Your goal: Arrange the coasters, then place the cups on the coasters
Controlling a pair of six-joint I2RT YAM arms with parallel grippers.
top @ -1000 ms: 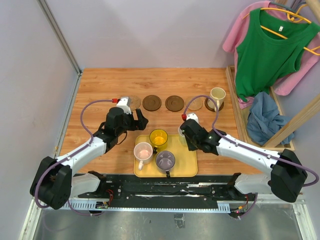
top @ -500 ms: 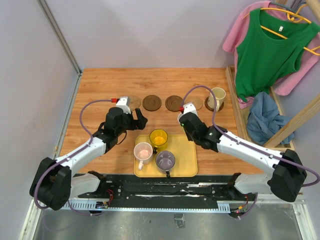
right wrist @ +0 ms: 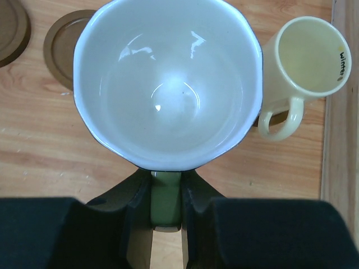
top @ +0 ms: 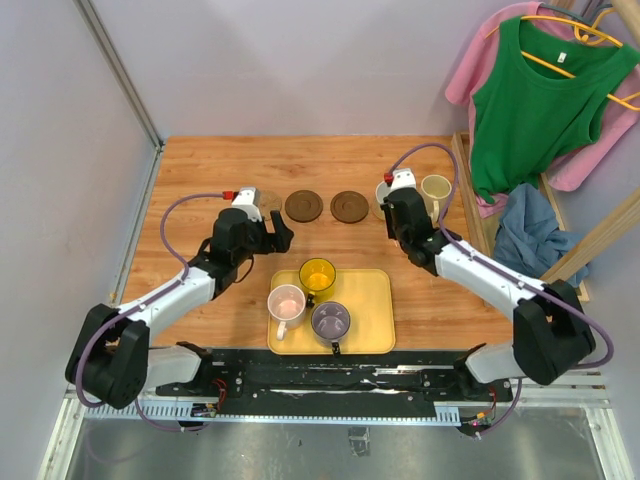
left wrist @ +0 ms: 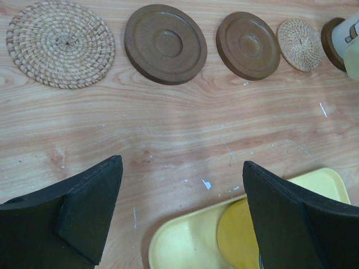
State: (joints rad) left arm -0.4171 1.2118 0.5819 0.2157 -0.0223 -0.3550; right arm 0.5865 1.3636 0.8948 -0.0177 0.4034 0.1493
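right hand [right wrist: 166, 212] moved rearward, gripping white cup [right wrist: 168, 84]

Pale walls [top: 300, 70], wooden tabletop [top: 200, 170], wooden rack [top: 600, 240] — green top [top: 535, 110], blue cloth [top: 525, 235]

The left arm [top: 165, 300] and the right arm [top: 485, 278] are each built of white link shells joined by bulky black joint housings; the largest housing is the rounded black elbow block [top: 105, 360] between the white links; a thin lilac cable [top: 166, 228] is looped free of each arm and ends in a small red connector [top: 228, 193] beside a white wrist camera housing [top: 245, 200]; the left gripper [left wrist: 182, 168] is seen as two matte black, wedge-shaped fingers [left wrist: 84, 218] with flat inner faces; the right gripper [right wrist: 165, 196] is seen as two narrow black fingers [right wrist: 137, 218] projecting from a broad black body.
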